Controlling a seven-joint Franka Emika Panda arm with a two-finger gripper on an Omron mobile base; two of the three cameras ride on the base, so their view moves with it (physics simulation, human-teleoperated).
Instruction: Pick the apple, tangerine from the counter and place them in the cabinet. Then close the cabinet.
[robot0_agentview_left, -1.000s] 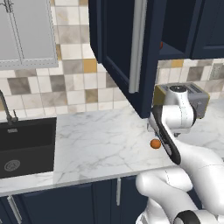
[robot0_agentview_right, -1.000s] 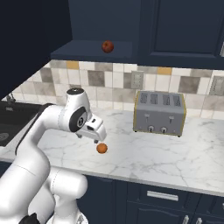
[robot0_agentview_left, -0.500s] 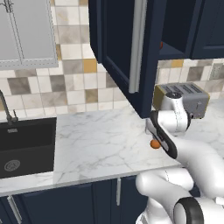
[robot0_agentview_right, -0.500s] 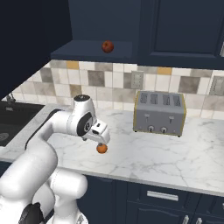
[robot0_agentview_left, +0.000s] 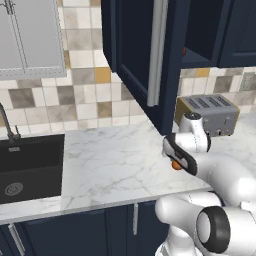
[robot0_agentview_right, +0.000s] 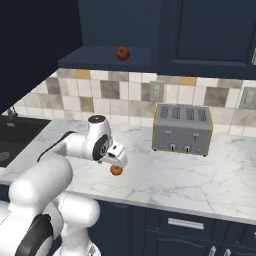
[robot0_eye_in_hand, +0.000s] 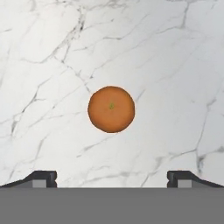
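the gripper (robot0_eye_in_hand: 111, 178) hangs just above the white marble counter (robot0_eye_in_hand: 52, 65), its two dark fingertips (robot0_eye_in_hand: 41, 178) spread wide with nothing between them. the bright orange tangerine (robot0_eye_in_hand: 111, 109) lies on the counter out in front of the fingertips, in line with the middle of the gap. behind it a silver toaster (robot0_agentview_right: 181, 129) stands against the tiled wall. higher up, the dark red apple (robot0_agentview_right: 123, 53) sits inside the open navy cabinet (robot0_agentview_right: 107, 55).
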